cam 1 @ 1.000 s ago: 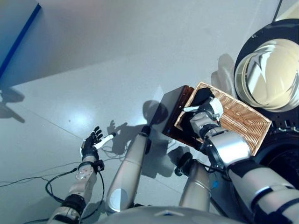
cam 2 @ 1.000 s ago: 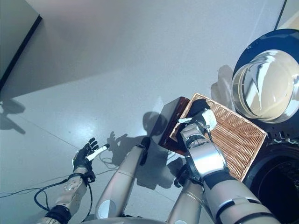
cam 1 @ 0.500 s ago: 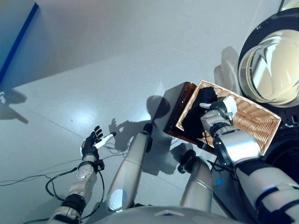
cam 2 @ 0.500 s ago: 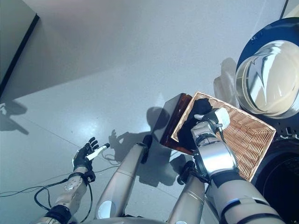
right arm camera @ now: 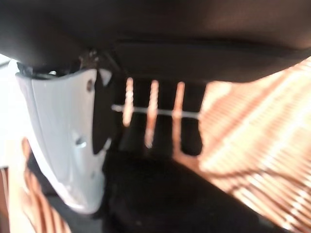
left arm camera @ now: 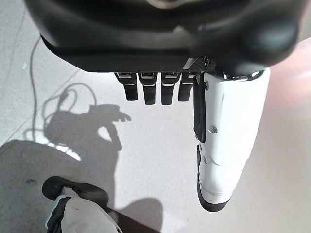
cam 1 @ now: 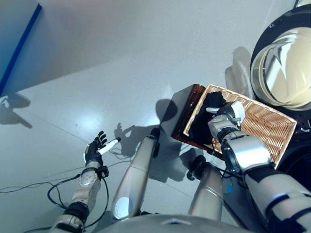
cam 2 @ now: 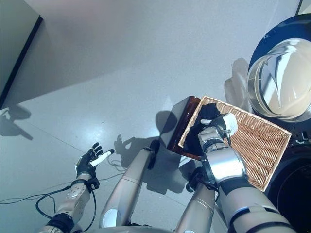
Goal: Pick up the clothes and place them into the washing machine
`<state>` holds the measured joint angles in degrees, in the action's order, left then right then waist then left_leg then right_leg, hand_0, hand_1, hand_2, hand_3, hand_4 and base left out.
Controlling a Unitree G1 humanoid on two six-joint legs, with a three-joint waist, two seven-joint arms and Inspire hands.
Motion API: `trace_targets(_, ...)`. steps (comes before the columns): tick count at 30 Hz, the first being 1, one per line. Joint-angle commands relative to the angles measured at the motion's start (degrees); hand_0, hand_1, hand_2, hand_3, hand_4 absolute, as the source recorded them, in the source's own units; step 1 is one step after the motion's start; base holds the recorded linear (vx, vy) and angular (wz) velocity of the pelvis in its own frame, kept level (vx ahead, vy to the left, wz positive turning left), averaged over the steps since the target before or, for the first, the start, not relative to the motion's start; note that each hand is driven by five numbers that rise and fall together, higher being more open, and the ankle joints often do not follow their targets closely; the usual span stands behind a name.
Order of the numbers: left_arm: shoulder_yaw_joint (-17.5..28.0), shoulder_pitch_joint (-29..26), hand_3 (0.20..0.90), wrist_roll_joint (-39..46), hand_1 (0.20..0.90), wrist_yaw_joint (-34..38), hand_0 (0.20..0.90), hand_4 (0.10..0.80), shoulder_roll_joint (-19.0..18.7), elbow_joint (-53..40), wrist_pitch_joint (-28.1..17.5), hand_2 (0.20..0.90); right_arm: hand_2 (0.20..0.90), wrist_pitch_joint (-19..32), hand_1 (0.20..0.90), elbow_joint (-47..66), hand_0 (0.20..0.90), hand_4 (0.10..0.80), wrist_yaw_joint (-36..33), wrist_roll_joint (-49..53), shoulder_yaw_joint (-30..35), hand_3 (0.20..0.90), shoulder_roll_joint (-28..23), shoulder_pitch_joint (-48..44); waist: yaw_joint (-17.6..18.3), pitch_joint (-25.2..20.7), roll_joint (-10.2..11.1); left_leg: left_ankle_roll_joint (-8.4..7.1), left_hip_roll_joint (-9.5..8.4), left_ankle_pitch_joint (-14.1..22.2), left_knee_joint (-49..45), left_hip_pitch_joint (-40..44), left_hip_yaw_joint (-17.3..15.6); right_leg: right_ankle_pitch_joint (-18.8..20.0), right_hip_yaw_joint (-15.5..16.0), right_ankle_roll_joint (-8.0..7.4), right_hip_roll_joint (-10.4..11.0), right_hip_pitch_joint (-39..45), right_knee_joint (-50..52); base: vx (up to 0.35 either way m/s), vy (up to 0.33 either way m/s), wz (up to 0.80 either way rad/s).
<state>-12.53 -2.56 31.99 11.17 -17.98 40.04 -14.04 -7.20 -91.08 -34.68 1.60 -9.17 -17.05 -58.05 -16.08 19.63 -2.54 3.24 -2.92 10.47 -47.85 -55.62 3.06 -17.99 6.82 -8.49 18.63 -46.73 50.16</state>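
Note:
Black clothes [cam 1: 203, 119] lie heaped at the left end of a wicker basket [cam 1: 265, 127]. My right hand [cam 1: 224, 115] is inside the basket, just right of the heap and against it. In the right wrist view its fingers [right arm camera: 151, 104] reach out straight over the black cloth [right arm camera: 160, 194] and the basket's weave [right arm camera: 252, 145], closed on nothing. The washing machine's round glass door [cam 1: 284, 73] stands swung wide at the upper right, and its dark drum opening [cam 2: 294, 189] shows at the lower right. My left hand [cam 1: 95, 149] hangs open over the floor at the lower left.
The basket rests on a dark brown stand [cam 1: 177, 116] whose corner sticks out to the left. Grey floor [cam 1: 121, 73] stretches to the left and far side. A wall with a dark base strip [cam 1: 19, 43] runs along the upper left.
The view has shifted a little. My right hand has closed, and more of the black clothes show on its left. The left hand has stayed put.

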Motion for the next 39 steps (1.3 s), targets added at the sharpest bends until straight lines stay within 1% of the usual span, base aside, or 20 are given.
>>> trace_targets(1,0.7,0.3,0.900,-1.2,0.900,0.3,0.900,0.800,-1.9,-0.2,-2.7,0.900,0.900,1.7,0.900,-0.9,0.900,0.800,-1.6,0.7,1.0,0.900,-4.2,-1.0,-0.8,-0.4,-1.9,-3.07,1.06,0.6,-0.6,-0.6,0.1,3.9,-0.6,2.39,-1.3,1.1,1.5,0.000,0.000,0.00)
trace_targets(7,0.6,0.3,0.900,-1.0,0.900,0.3,0.900,0.800,-1.9,-0.4,-2.7,0.900,0.900,1.0,0.900,-0.8,0.900,0.800,-1.4,-1.0,0.2,0.900,-3.5,-1.2,-0.9,-0.3,-2.0,-3.06,1.11,0.3,-0.1,-0.8,-0.1,4.1,-0.5,2.30,-1.2,0.9,1.4,0.000,0.000,0.00)
trace_targets(20,1.0,1.0,0.900,-1.0,0.900,0.3,0.900,0.800,-2.3,-1.9,-2.8,0.900,0.900,0.7,0.900,-0.5,0.900,0.800,-1.1,-2.0,0.4,0.900,-1.9,-0.6,-1.4,-0.2,-2.8,-3.20,0.83,0.5,-2.2,-2.6,0.2,2.8,-0.5,2.82,-0.8,-0.7,3.9,-0.004,-0.003,0.01)
trace_targets(30,1.3,1.7,0.900,-1.1,0.900,0.1,0.900,0.800,-2.5,-2.9,-2.7,0.900,0.900,0.9,0.900,-0.3,0.900,0.800,-0.1,-1.7,0.6,0.900,-0.7,0.0,-2.2,0.1,-3.4,-3.37,0.53,0.9,-4.5,-4.8,0.6,1.7,-0.7,3.28,0.1,-2.7,6.7,-0.011,-0.007,0.06)
trace_targets(31,1.4,1.9,0.900,-1.0,0.900,0.1,0.900,0.800,-2.5,-3.0,-2.8,0.900,0.527,1.0,0.527,-0.2,0.527,0.533,-0.1,-1.5,0.7,0.527,-0.8,0.1,-2.2,0.1,-3.4,-3.37,0.55,0.8,-4.5,-4.9,0.6,1.6,-0.7,3.32,0.1,-2.8,6.7,-0.004,-0.004,0.05)
trace_targets(32,1.4,2.0,0.900,-1.0,0.900,0.0,0.900,0.800,-2.6,-3.2,-2.7,0.900,0.389,1.1,0.389,-0.1,0.389,0.435,0.0,-1.5,0.8,0.389,-0.8,0.3,-2.2,0.1,-3.5,-3.37,0.51,0.9,-4.6,-4.9,0.6,1.6,-0.6,3.29,0.2,-2.8,6.8,-0.001,0.000,0.06)
trace_targets(33,1.4,2.0,0.900,-1.0,0.900,0.0,0.900,0.800,-2.6,-3.2,-2.7,0.900,0.200,1.1,0.200,-0.1,0.200,0.300,0.0,-1.5,0.8,0.200,-0.8,0.3,-2.2,0.1,-3.5,-3.37,0.51,0.9,-4.6,-4.9,0.6,1.6,-0.6,3.29,0.2,-2.8,6.8,-0.002,0.000,0.06)
trace_targets(39,1.5,1.9,0.900,-1.2,0.900,-0.2,0.900,0.800,-2.8,-2.6,-2.7,0.900,0.200,1.2,0.200,0.3,0.200,0.300,0.0,-1.6,0.7,0.200,-1.1,0.3,-2.2,-0.1,-3.3,-3.38,0.68,0.8,-4.4,-4.9,0.6,1.6,-0.7,3.29,0.1,-3.0,6.8,0.000,0.000,0.00)
